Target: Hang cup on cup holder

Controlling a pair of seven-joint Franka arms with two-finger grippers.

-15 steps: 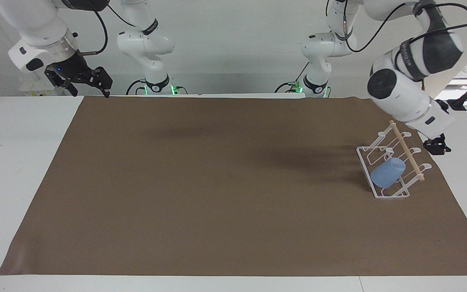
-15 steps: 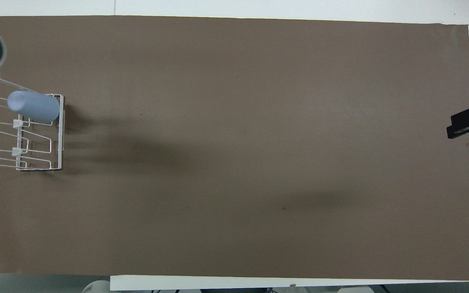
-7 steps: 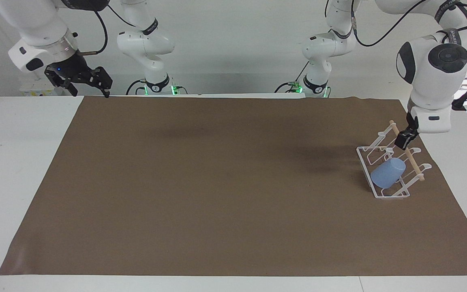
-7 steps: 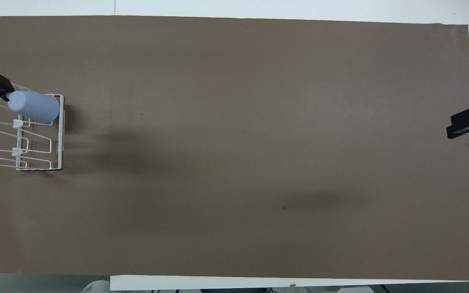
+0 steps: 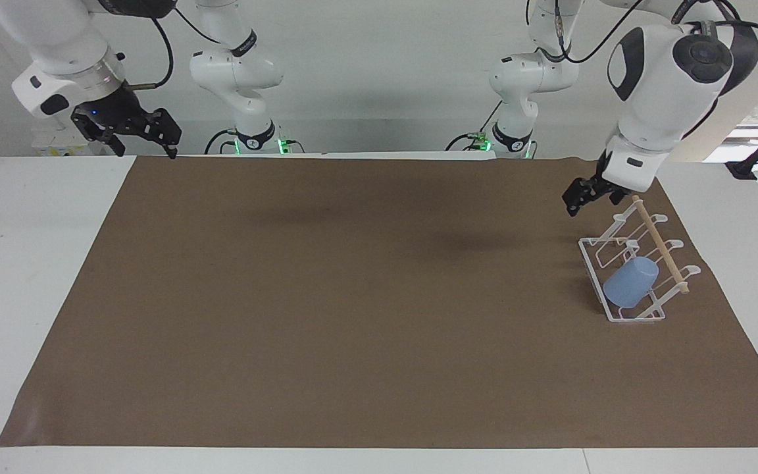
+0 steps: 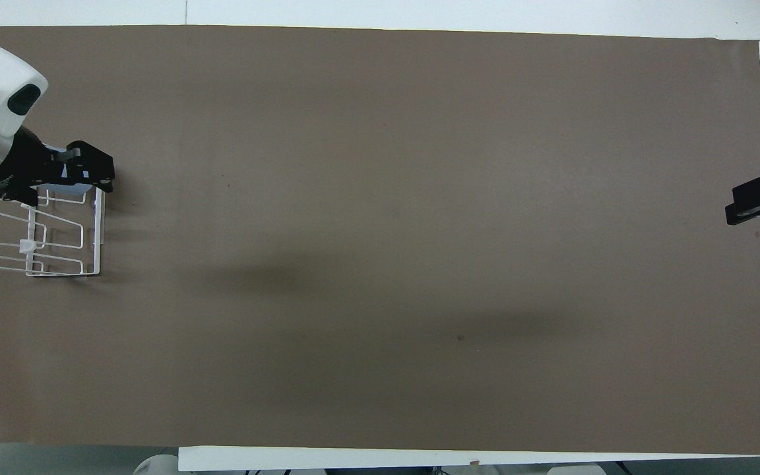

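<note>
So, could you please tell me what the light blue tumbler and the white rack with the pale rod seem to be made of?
The light blue tumbler looks like matte plastic: even colour, no glare. The white rack appears to be thin coated metal wire, bent into loops. Its pale rod looks like unfinished wood, judging by its tan, dull surface.

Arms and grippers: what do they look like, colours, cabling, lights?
Both arms are glossy white with dark grey joint caps and black external cables. The left gripper and right gripper are black. Green lights glow at both bases; a blue dot shows above the right gripper.
</note>
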